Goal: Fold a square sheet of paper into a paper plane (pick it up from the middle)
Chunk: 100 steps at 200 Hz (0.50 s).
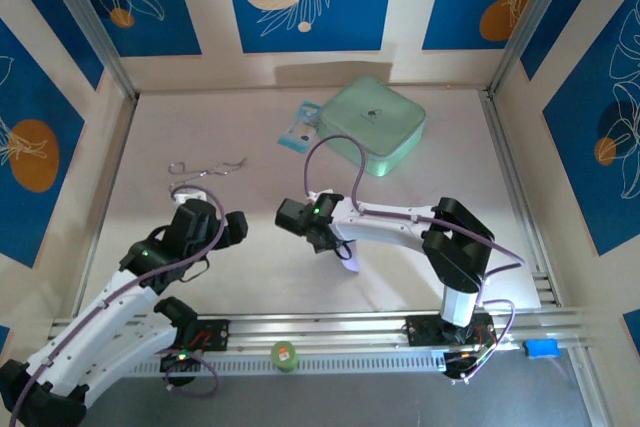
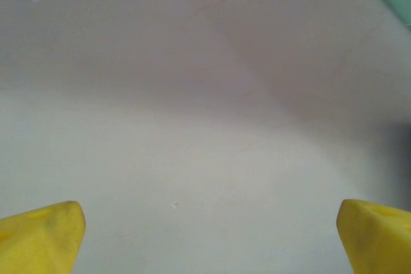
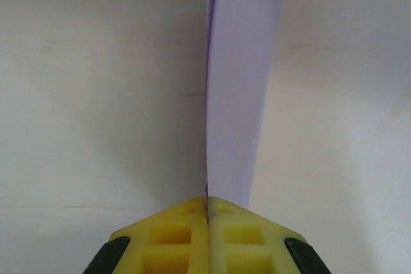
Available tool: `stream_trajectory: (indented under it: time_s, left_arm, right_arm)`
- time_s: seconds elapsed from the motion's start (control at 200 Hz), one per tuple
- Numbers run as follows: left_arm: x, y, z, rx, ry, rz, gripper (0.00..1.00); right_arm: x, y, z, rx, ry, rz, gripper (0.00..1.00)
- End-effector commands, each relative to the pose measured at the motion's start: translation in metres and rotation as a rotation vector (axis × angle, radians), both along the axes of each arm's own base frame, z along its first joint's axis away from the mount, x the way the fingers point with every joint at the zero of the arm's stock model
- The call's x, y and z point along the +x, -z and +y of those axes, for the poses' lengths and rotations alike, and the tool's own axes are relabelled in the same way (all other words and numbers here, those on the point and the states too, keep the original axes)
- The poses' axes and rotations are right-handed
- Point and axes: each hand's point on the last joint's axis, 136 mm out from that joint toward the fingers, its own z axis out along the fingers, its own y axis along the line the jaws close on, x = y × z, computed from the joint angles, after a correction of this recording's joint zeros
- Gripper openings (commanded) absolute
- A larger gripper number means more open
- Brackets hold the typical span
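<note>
Your right gripper (image 3: 207,215) pinched the paper (image 3: 241,81), seemingly by one edge, left gripper (image 2: 209,235) gaping wide; unsupported, the sheet could slip free.

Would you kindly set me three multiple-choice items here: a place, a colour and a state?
1. Where does the blue-white packet lie? A. Just left of the mint-green case. B. On top of that case. C. Inside that case.
2. What colour is the folded paper in the right claw? A. Orange. B. Lavender. C. Green.
3. How does the left claw stand? A. Shut on the paper. B. Shut on the packet. C. Wide open, empty.
1 A, they lie side by side; 2 B, it shows pale purple; 3 C, its fingers stand far apart.
</note>
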Motion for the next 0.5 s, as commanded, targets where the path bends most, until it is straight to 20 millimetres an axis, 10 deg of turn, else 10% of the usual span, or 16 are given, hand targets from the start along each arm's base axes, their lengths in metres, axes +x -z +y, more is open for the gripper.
stream_trajectory:
  time_s: [0.0,0.29,0.495]
  left_arm:
    - [-0.005,-0.004,0.02,0.058,-0.098,0.048,1.0]
    - [0.008,-0.023,-0.006,-0.013,0.028,-0.029,1.0]
    - [0.005,-0.03,-0.026,-0.114,0.104,-0.038,0.91]
  right_arm:
    - [-0.006,0.019,0.039,0.135,-0.039,0.095,0.02]
    - [-0.003,-0.004,0.103,0.553,-0.112,0.138,0.42]
    - [0.008,-0.026,0.067,0.773,-0.055,0.17,0.48]
